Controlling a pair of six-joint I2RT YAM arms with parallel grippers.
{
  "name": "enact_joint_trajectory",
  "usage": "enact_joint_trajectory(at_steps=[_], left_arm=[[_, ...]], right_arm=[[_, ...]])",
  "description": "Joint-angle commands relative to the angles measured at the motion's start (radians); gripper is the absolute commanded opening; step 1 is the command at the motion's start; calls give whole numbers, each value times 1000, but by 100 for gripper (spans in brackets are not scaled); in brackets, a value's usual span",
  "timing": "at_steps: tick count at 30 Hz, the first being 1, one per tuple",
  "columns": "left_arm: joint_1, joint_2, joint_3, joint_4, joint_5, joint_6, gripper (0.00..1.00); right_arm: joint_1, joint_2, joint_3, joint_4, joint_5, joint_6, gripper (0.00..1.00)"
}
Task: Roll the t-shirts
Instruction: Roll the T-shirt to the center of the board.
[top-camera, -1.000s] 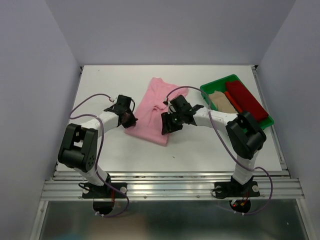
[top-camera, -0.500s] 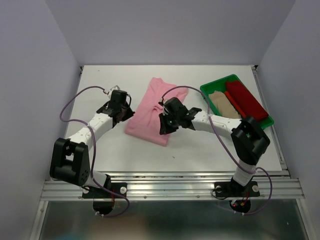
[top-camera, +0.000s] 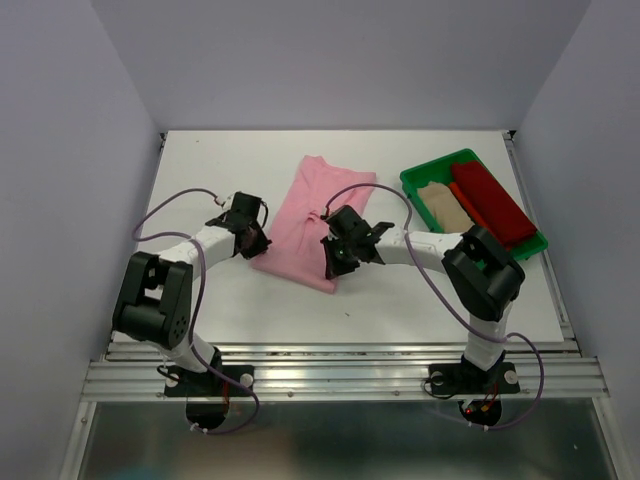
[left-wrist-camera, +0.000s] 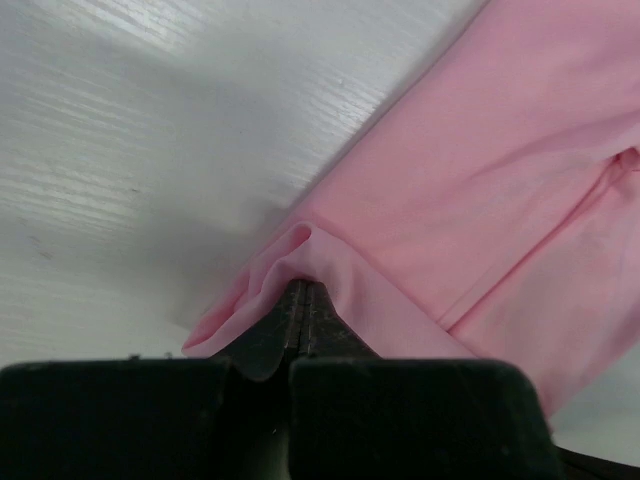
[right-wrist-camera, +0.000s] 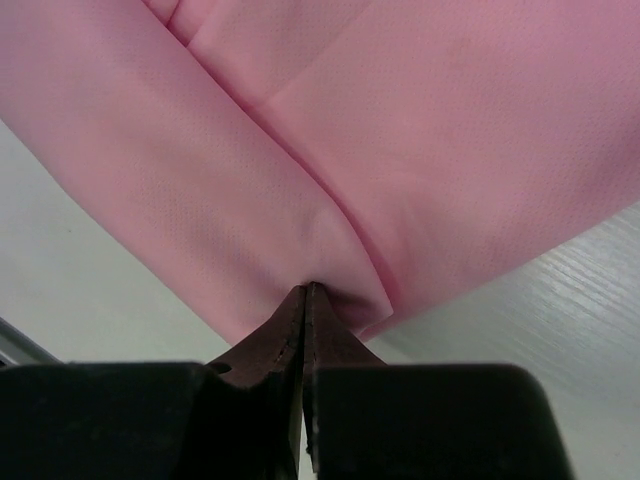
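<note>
Two pinch grips on pink t-shirt (top-camera: 308, 212) near edge: left gripper (left-wrist-camera: 305, 298) clamped on left corner fold, right gripper (right-wrist-camera: 305, 296) clamped on right corner; both contacts hidden overhead.

We've got 1 overhead cam looking down and forward from the near side, taking in the whole desk (top-camera: 200, 160). The 2 wrist cams sit super close, each peering past its own jaws at the pink t-shirt (top-camera: 310, 215), which all 3 views share.
</note>
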Motion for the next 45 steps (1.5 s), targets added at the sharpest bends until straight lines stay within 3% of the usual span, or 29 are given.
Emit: enact_joint_trajectory(at_steps=[1, 11, 16, 22, 29, 33, 45], left_arm=[[-5, 63, -8, 34, -13, -9, 0], [-5, -18, 47, -38, -17, 5, 0], [-3, -122, 126, -121, -60, 14, 0], [38, -164, 211, -221, -77, 46, 3], [245, -270, 168, -261, -15, 43, 3], [283, -322, 142, -267, -11, 43, 4], [296, -322, 99, -250, 15, 43, 4]], right_arm=[[3, 6, -33, 44, 45, 5, 2], [32, -119, 0, -2, 116, -33, 4], [99, -155, 72, -43, 255, -125, 19], [231, -68, 189, -65, 410, -255, 32], [363, 83, 261, -11, 612, -468, 50], [394, 141, 270, 46, 646, -538, 61], [437, 218, 203, 196, 804, -650, 61]])
